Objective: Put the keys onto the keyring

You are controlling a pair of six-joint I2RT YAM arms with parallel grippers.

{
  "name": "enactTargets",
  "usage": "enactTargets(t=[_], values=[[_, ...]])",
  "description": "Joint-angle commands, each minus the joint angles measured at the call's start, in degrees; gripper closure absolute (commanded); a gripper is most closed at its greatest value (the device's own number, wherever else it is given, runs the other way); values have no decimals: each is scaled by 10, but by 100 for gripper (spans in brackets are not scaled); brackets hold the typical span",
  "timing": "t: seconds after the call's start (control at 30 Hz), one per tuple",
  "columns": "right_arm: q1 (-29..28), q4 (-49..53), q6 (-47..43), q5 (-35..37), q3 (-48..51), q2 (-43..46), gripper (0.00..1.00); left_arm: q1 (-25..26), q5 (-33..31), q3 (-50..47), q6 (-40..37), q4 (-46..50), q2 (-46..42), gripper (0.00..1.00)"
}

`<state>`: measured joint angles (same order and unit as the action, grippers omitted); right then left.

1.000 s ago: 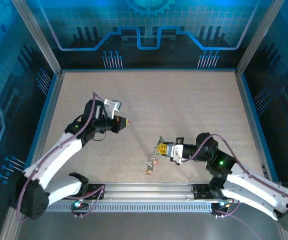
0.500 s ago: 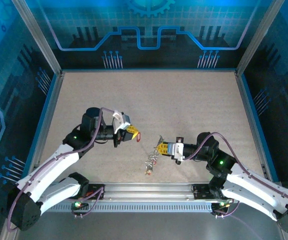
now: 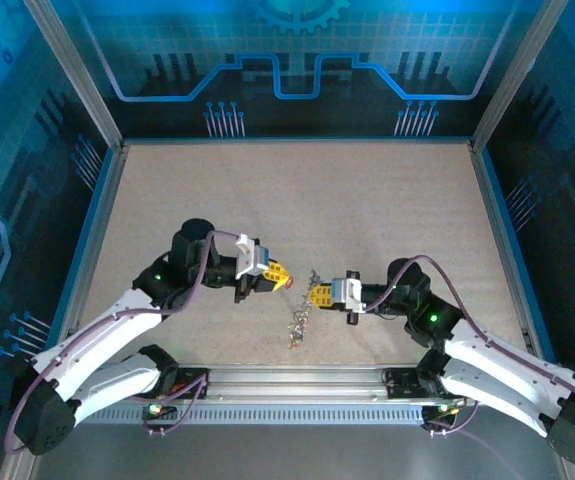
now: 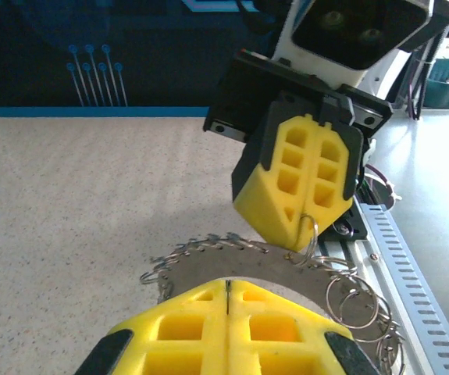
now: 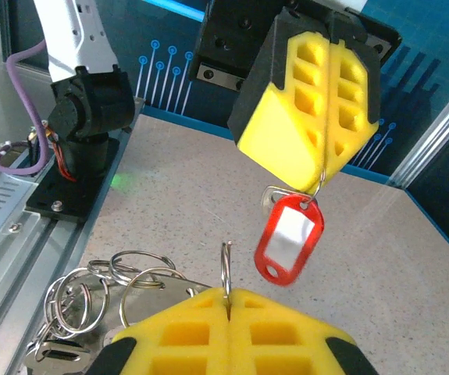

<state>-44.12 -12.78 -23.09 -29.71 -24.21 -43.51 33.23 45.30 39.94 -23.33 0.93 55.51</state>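
- Currently the red key [image 5: 289,231] hangs in the air by its small wire loop from the left gripper [image 5: 322,178], whose yellow fingers are pressed fully together on that loop.
- Right gripper [image 4: 298,226] is clamped tight as well. It pinches a thin ring [image 5: 226,266] that stands upright out of the seam, near the hanging key but apart from it.
- Keyring [image 4: 216,264] hangs in the air from the right gripper.
- Spare rings [image 5: 91,301] are strung on the keyring's band and hang with it.
- Risk: the key dangles freely, so any sideways motion would likely swing it and carry its loop past the thin ring.
- Risk: both holds are on thin wire. A push of loop against ring could twist either out of the soft pads, dropping the key onto the table.
- Risk: a low approach could snag the jagged band or the spare rings.
- Materials: the key head is glossy red plastic, an oval with a pale window.
- The rings are bright springy wire; the keyring is a dull grey band with saw-toothed edges.
- The finger pads are yellow with a honeycomb pattern, and the tabletop is speckled and matte.
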Motion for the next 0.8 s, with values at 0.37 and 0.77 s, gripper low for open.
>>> enactTargets(t=[0.37, 0.77], values=[[35, -30, 59, -64, -55, -45, 100, 58, -8, 39, -109, 28, 36, 100], [59, -34, 95, -91, -56, -75, 100, 63, -9, 34, -125, 26, 34, 100]])
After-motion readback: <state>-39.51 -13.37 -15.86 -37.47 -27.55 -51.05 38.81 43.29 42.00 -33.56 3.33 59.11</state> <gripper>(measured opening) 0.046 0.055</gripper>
